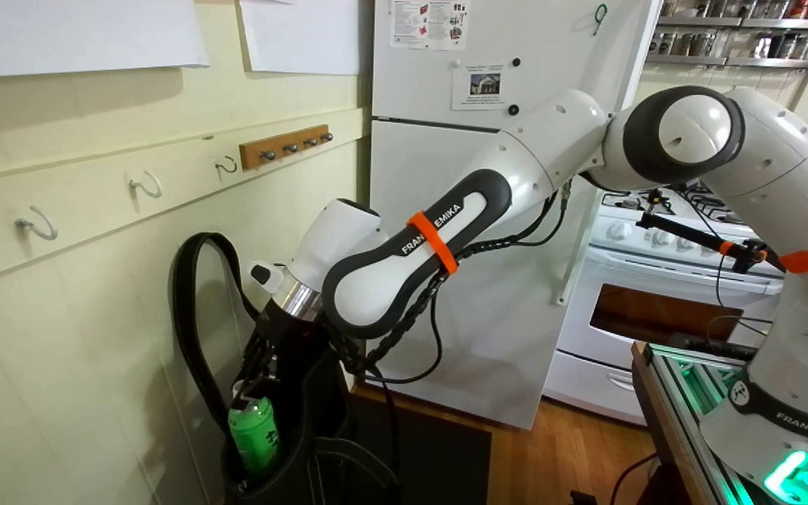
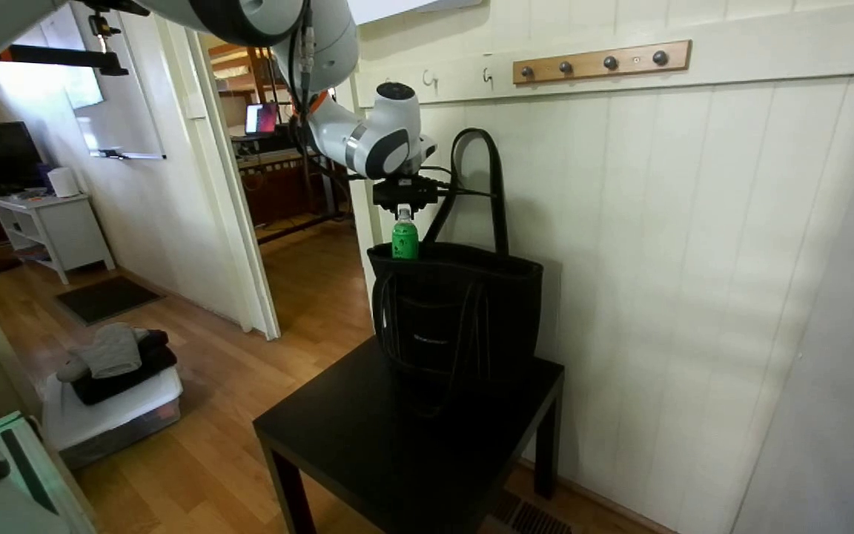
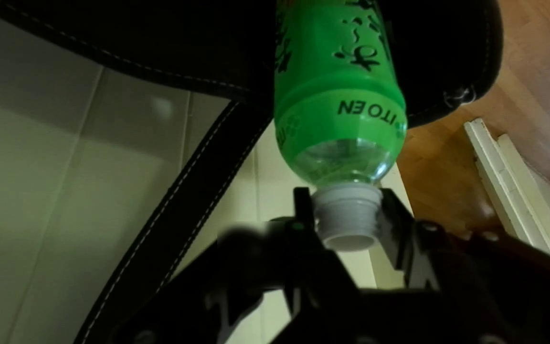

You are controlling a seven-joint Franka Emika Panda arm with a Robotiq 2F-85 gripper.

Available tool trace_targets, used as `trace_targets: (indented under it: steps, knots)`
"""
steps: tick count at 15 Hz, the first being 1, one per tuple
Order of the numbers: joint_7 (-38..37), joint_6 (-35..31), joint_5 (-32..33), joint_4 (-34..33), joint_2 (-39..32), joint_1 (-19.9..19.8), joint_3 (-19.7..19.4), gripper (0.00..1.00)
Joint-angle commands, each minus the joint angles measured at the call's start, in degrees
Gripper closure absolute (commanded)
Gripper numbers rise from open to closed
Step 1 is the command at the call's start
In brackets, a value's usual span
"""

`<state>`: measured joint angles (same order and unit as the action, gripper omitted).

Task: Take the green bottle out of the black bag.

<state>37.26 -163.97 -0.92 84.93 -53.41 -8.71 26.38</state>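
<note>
A green bottle (image 3: 339, 86), pinched by its white top (image 3: 346, 200), juts from a black bag (image 2: 438, 319) directly beneath the pincer (image 3: 349, 215) I operate from afar. Two fingers (image 3: 303, 208) clamp that white top, one on either side. I judge the lowering partly done: in an exterior view the rim (image 2: 464, 268) crosses in front of the lower end, so the base is probably inside the black bag, though I cannot see it.

The white top presumably makes the grip because it is the narrowest part and the first within reach of a pincer from above. The black bag stands on a table (image 2: 338, 430) below the pincer, near a wall (image 2: 657, 222), likely so that its rim faces up to the fingers.

The white top points up at the pincer, the base down and away. From the wrist, the long axis runs straight on from the fingers, and the label's lettering (image 3: 365, 111) reads upside down. In both exterior views the green bottle (image 2: 405, 241) is near upright; I cannot tell its exact lean.

A strap (image 1: 186, 315) loops up beside the pincer, on the wall side, and could snag it. My next move, I judge, should be to let the green bottle go into the black bag, and only then draw back, away from the strap.
</note>
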Motion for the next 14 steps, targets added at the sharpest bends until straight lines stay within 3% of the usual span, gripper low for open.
trace_targets:
  steps: [1,3,6,7,14]
  knots:
    - [0.52,0.8,0.52,-2.54,-1.9,0.64,-0.08,0.35]
    - [0.46,0.82,0.5,-2.73,-1.95,0.65,-0.02,0.29]
    - [0.42,0.51,0.46,-2.47,-1.57,0.63,0.04,0.05]
    - [0.46,0.52,0.44,-2.47,-1.51,0.56,0.1,0.01]
    - [-1.24,1.44,0.07,-1.24,0.6,0.79,-0.69,0.0]
